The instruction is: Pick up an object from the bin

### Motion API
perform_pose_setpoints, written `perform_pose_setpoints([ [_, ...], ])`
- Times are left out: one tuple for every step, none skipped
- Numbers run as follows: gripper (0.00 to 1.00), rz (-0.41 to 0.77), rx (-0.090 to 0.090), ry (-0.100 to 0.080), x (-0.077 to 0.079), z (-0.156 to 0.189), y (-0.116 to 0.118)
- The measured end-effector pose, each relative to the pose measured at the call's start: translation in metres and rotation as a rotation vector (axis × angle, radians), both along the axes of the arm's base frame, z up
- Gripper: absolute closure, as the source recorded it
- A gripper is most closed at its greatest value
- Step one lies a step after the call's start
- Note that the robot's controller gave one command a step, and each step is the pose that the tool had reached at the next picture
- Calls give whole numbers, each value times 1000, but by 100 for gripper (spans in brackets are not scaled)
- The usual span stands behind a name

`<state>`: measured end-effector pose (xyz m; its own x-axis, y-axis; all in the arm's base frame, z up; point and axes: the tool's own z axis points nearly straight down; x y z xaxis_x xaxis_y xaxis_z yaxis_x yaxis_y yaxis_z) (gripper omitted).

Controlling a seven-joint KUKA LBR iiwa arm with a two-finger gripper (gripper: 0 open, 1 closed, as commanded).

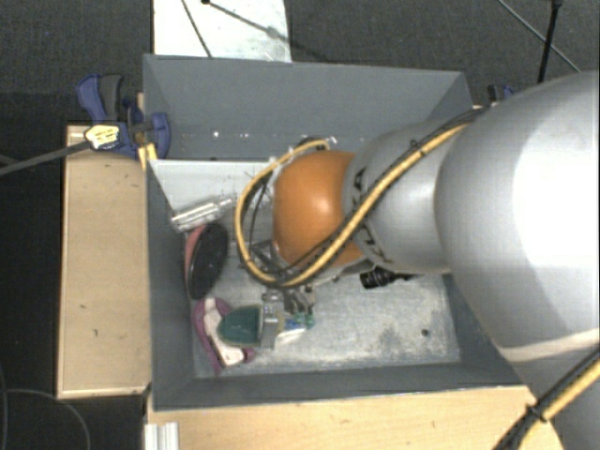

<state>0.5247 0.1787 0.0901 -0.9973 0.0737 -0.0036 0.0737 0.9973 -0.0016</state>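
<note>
— What sort of place is this?

— It looks like a robot lab. A big grey robot arm (506, 186) comes in from 3 o'clock, with wires (394, 181) running along it.

— What else shows it?

— A grey metal bin (300, 101) sits in the middle, with dark carpet (56, 26) around it. A loose cable (37, 160) runs off at 9 o'clock. A thin black stand (553, 26) is at 1 o'clock.

Arm (487, 204) in from right, wrist bent down; orange cover (309, 204) cable-looped; jaws low beneath.
</note>
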Motion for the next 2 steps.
perform_pose_setpoints([
  [100, -7, 4, -3, 2, 3, 1],
  [100, -33, 5, -7, 15, 131, -13],
])
